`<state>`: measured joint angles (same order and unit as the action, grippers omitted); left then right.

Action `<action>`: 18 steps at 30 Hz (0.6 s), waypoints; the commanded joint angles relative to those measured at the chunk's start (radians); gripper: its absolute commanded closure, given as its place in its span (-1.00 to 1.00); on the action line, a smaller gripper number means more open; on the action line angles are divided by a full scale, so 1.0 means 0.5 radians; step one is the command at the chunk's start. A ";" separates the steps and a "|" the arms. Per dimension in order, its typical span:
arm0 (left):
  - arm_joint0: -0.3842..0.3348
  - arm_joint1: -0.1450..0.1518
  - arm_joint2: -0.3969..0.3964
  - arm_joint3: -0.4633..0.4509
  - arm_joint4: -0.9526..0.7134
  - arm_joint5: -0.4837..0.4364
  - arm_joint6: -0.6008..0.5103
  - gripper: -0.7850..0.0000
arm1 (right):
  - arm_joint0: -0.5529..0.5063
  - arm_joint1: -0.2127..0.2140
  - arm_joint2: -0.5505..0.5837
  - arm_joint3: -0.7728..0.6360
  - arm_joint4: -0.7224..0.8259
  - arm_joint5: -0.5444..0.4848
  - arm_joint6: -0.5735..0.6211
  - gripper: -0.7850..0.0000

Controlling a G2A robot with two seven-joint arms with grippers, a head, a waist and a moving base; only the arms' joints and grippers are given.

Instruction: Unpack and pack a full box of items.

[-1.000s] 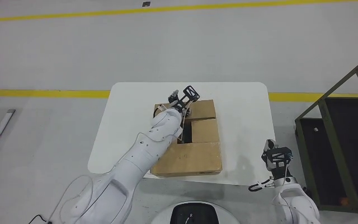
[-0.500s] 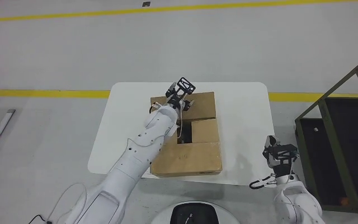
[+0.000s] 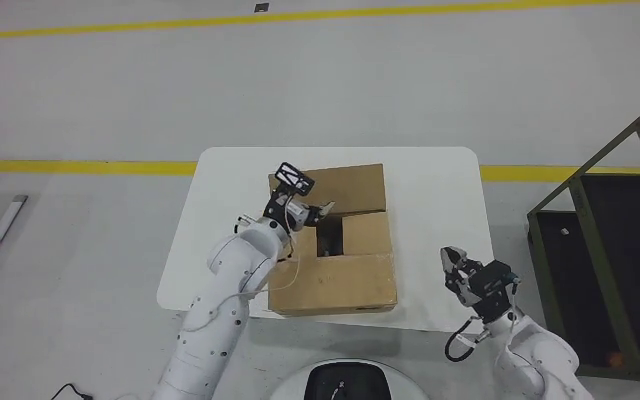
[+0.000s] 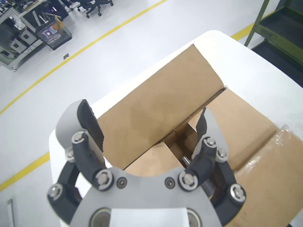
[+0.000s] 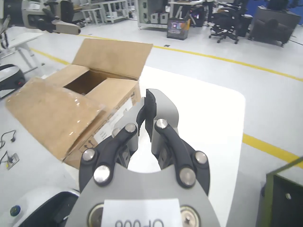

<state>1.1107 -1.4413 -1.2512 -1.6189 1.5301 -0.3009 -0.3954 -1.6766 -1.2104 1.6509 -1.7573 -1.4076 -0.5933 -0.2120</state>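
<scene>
A brown cardboard box [image 3: 345, 270] stands in the middle of the white table [image 3: 225, 225]. Its far flap [image 4: 161, 95] is raised, and a dark opening [image 3: 329, 238] shows between the other flaps. My left gripper [image 3: 318, 211] is open above the box's far left corner. In the left wrist view the far flap's edge lies between the fingers [image 4: 88, 119] of my left gripper [image 4: 146, 124]. My right gripper [image 3: 452, 266] hangs shut and empty over the table to the right of the box [image 5: 71, 100], fingertips [image 5: 149, 106] pressed together. What is inside the opening [image 5: 81, 81] is hidden.
A green metal rack [image 3: 590, 235] stands off the table's right side. The near flap [image 5: 47, 109], with shiny tape on it, juts out past the box's front. Bare table lies to the left and right of the box.
My left arm has drawn back from the box's far edge toward its left corner. The right gripper has swung left over the table toward the box.
</scene>
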 commanded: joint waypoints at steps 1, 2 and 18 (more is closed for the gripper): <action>0.079 0.024 -0.034 -0.059 0.103 -0.128 0.016 -1.00 | 0.003 0.005 0.000 -0.004 -0.044 -0.050 -0.010 1.00; 0.118 0.033 -0.057 -0.079 0.122 -0.156 0.019 -1.00 | 0.003 0.005 0.000 -0.004 -0.044 -0.050 -0.010 1.00; 0.466 0.089 -0.251 -0.290 0.212 0.077 0.111 -1.00 | 0.081 0.020 -0.063 -0.019 -0.019 -0.278 0.185 1.00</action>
<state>1.3403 -1.3977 -1.3663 -1.7640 1.6257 -0.2966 -0.3391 -1.6539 -1.2044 1.6241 -1.7669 -1.4012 -0.6869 -0.1563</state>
